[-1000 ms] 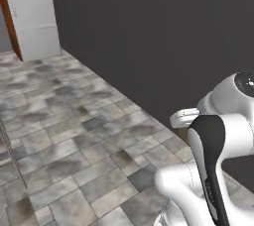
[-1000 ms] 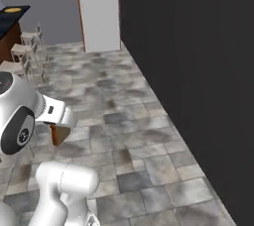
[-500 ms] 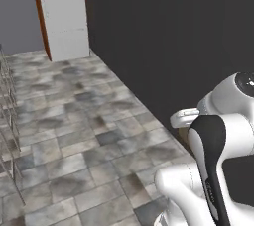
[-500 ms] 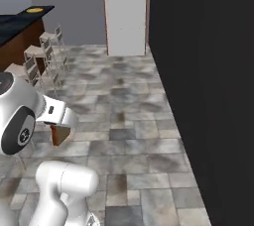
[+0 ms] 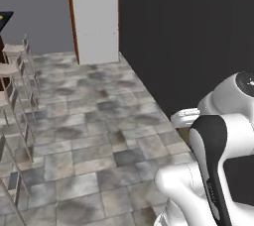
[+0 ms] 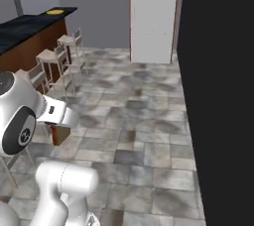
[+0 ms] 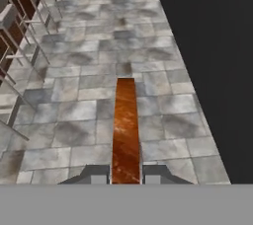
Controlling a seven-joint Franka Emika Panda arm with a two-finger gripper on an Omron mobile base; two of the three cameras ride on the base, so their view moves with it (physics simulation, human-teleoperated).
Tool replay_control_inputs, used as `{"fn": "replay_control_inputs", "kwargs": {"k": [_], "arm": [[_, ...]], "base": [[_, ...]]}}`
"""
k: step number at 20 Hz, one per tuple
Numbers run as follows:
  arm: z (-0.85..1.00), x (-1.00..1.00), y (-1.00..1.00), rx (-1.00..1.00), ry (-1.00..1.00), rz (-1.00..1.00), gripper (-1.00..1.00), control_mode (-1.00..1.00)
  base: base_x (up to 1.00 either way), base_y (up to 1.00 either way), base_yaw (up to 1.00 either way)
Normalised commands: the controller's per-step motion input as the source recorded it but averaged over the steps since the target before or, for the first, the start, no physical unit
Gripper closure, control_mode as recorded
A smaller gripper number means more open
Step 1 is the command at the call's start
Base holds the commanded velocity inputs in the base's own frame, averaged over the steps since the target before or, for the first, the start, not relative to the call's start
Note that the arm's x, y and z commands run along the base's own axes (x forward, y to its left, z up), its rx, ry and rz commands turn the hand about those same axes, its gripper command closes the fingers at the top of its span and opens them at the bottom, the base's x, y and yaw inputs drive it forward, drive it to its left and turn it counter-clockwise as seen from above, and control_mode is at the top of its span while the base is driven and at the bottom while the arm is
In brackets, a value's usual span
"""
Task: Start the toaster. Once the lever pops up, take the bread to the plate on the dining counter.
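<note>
at the far left of the right base view stands the dining counter (image 6: 30, 29), its black top carrying the plate (image 6: 55, 11) near the far end. pale stools (image 6: 63, 54) line up along its near edge on the stone floor (image 6: 144, 111). further right is a white door (image 6: 153, 17), then a dark wall (image 6: 218, 96). in the hand view my gripper (image 7: 125, 172) is clamped on the bread (image 7: 125, 130), seen edge-on as a brown strip running up between my fingertips (image 7: 97, 173), held over the floor.
</note>
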Motion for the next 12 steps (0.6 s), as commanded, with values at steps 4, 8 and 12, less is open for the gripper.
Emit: {"fn": "replay_control_inputs", "kwargs": {"k": [4, 8, 12], "arm": [[0.00, 0.00, 0.00, 0.00, 0.00, 0.00, 1.00, 1.00], [0.00, 0.00, 0.00, 0.00, 0.00, 0.00, 1.00, 1.00], [0.00, 0.00, 0.00, 0.00, 0.00, 0.00, 1.00, 1.00]], "base": [[1.00, -0.33, 0.32], [1.00, -0.39, 0.30], [1.00, -0.52, 0.28]]}}
